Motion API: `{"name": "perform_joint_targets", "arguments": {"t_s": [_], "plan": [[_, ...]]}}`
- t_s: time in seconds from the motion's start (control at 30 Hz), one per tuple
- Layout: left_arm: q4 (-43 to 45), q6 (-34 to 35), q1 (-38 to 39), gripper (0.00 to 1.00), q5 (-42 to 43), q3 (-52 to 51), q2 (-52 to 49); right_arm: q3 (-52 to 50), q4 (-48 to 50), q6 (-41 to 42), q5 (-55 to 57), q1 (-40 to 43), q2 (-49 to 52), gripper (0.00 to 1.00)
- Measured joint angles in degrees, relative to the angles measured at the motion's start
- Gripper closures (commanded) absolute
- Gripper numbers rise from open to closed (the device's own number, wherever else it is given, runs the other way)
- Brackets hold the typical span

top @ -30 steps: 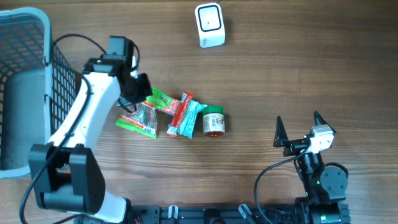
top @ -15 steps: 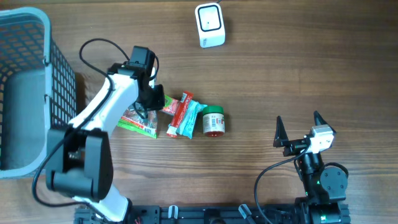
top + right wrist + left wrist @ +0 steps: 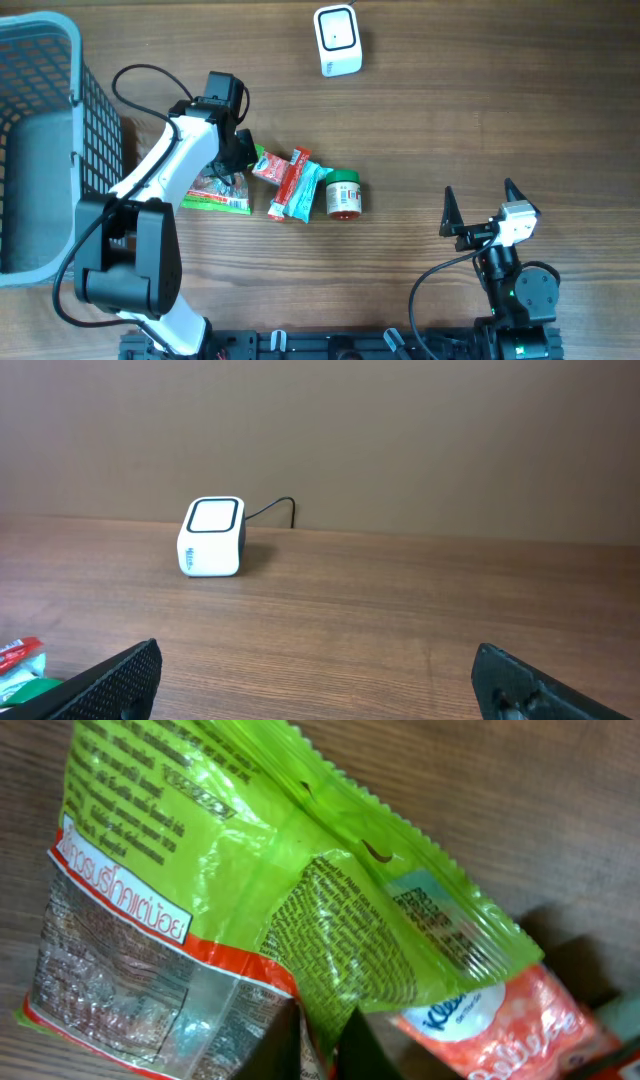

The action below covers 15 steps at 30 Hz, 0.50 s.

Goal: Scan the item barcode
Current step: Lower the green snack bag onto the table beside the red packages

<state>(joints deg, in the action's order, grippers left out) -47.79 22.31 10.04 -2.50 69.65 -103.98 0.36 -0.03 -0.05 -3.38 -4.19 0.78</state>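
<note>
A green snack bag (image 3: pixel 214 192) with a clear window lies on the wooden table at the left end of a row of items. In the left wrist view the green snack bag (image 3: pixel 200 870) fills the frame, printed text up. My left gripper (image 3: pixel 241 158) is at the bag's upper right corner, and in its own view the left gripper (image 3: pixel 322 1055) is shut on a fold of the bag's film. The white barcode scanner (image 3: pixel 337 40) stands at the far edge, and shows as the scanner (image 3: pixel 212 537) in the right wrist view. My right gripper (image 3: pixel 480 205) rests open near the front right, empty.
A red tissue pack (image 3: pixel 283 172), a teal pack (image 3: pixel 306 190) and a small green-lidded jar (image 3: pixel 343 194) lie right of the bag. A grey wire basket (image 3: pixel 40 140) stands at the left edge. The left arm's cable loops above the bag.
My left gripper moved down to the bag's upper corner, opened briefly, and closed on its film. The bag's shape shifted slightly. The right arm stayed still.
</note>
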Motion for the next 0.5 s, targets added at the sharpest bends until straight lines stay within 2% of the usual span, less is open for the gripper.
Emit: {"name": "perform_joint_targets", "arguments": {"t_s": [0.07, 0.13, 0.17, 0.3, 0.37, 0.43, 0.47, 0.5], "plan": [[0.8, 0.8, 0.0, 0.47, -0.2, 0.0, 0.0, 0.0, 0.0, 0.0, 0.0, 0.0, 0.0, 0.00], [1.9, 1.3, 0.0, 0.37, -0.3, 0.0, 0.0, 0.0, 0.0, 0.0, 0.0, 0.0, 0.0, 0.00], [2.4, 1.3, 0.0, 0.37, -0.3, 0.0, 0.0, 0.0, 0.0, 0.0, 0.0, 0.0, 0.0, 0.00], [0.5, 1.6, -0.1, 0.64, -0.6, 1.9, 0.0, 0.0, 0.0, 0.0, 0.0, 0.0, 0.0, 0.00], [-2.4, 1.4, -0.1, 0.73, -0.7, 4.1, 0.0, 0.0, 0.0, 0.0, 0.0, 0.0, 0.0, 0.00], [-4.8, 0.7, -0.1, 0.91, -0.7, 6.0, 0.0, 0.0, 0.0, 0.0, 0.0, 0.0, 0.0, 0.01], [-5.7, 1.0, -0.1, 0.96, -0.7, 6.4, 0.1, 0.0, 0.0, 0.0, 0.0, 0.0, 0.0, 0.00], [-6.6, 1.1, -0.1, 0.96, -0.7, 6.6, 0.1, 0.0, 0.0, 0.0, 0.0, 0.0, 0.0, 0.00]]}}
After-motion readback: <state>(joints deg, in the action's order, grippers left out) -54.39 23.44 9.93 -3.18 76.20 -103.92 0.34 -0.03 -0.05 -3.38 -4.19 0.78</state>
